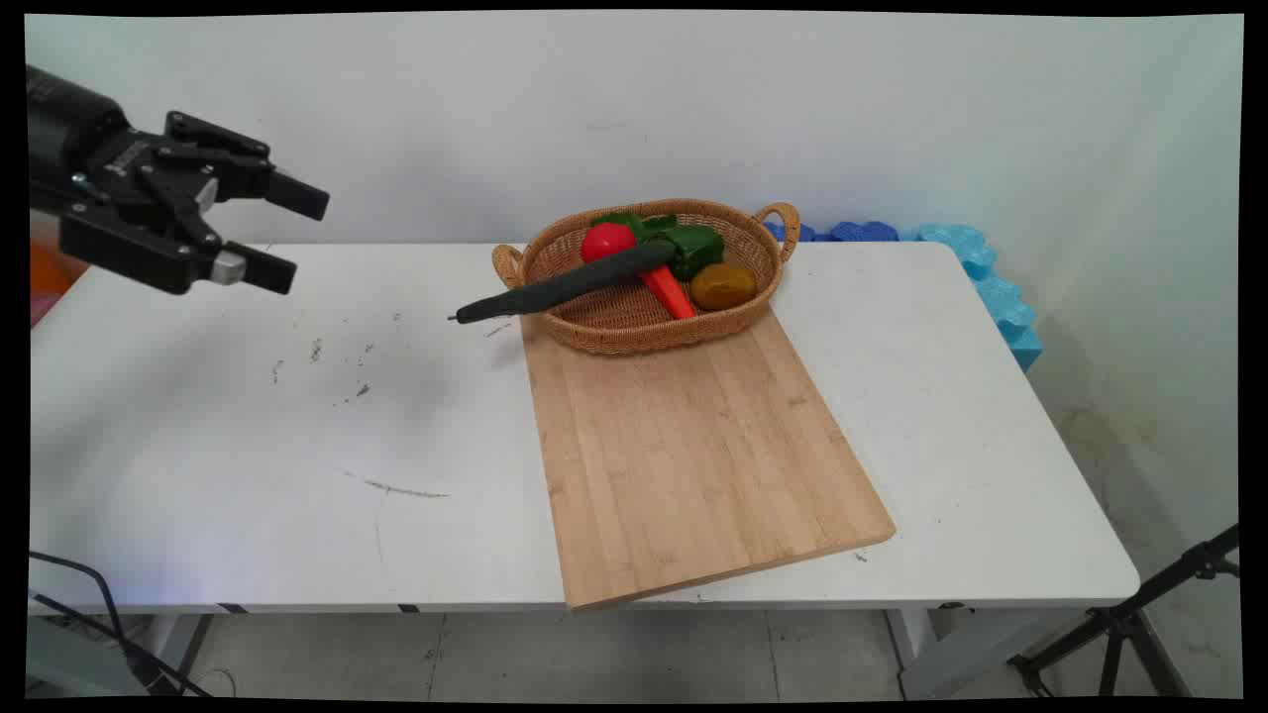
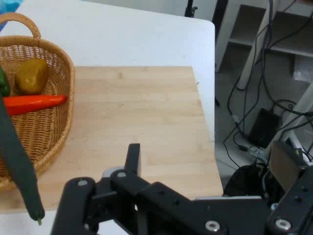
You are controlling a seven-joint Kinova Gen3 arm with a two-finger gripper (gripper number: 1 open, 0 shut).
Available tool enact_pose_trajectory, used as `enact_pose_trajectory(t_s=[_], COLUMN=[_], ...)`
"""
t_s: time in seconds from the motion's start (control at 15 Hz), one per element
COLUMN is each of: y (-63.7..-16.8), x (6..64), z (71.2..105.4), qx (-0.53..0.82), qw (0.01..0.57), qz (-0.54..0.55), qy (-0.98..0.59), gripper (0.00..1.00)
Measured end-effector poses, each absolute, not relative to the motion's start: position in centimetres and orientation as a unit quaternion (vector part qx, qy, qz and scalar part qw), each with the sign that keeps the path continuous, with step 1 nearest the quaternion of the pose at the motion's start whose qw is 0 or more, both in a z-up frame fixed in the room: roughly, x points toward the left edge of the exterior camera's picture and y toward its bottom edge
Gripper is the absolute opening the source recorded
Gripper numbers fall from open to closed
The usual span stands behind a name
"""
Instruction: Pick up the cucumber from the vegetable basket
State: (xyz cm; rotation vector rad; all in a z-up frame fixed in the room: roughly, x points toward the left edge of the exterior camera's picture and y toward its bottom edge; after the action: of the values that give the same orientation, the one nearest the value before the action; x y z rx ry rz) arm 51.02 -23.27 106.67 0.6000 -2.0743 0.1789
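Here the gripper hangs high at the far left, fingers spread wide, holding nothing, well apart from everything. Wicker basket sits at the far end of the wooden cutting board, mid table. Inside: red tomato, green pepper, long red pepper, brownish potato. Long dark cucumber lies across the basket's left rim, tip sticking out over the table. Blue foam past the far right corner.
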Motion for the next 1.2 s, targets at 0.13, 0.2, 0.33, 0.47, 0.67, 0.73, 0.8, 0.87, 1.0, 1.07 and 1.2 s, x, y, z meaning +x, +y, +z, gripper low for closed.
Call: enact_pose_trajectory(t_s=[0.13, 0.2, 0.33, 0.47, 0.67, 0.73, 0.8, 0.87, 1.0, 1.07, 1.2], y=[-23.7, -24.0, -24.8, -25.9, -28.7, -30.0, -31.2, -32.0, -34.7, -36.2, -38.8], x=[50.2, 49.8, 49.0, 48.1, 46.1, 45.2, 44.4, 43.9, 42.6, 41.9, 40.6], z=[106.8, 106.9, 107.0, 107.4, 108.1, 108.3, 108.4, 108.4, 108.3, 108.0, 107.1], qx=[0.251, 0.254, 0.259, 0.266, 0.278, 0.284, 0.288, 0.292, 0.306, 0.314, 0.330], qw=[0.469, 0.469, 0.466, 0.462, 0.448, 0.439, 0.432, 0.426, 0.409, 0.399, 0.379], qz=[0.077, 0.080, 0.086, 0.096, 0.111, 0.117, 0.123, 0.127, 0.140, 0.147, 0.159], qy=[-0.843, -0.842, -0.842, -0.841, -0.843, -0.844, -0.846, -0.847, -0.848, -0.849, -0.850], gripper=[1.00, 1.00, 1.00, 1.00, 1.00, 1.00, 1.00, 1.00, 1.00, 1.00, 1.00])
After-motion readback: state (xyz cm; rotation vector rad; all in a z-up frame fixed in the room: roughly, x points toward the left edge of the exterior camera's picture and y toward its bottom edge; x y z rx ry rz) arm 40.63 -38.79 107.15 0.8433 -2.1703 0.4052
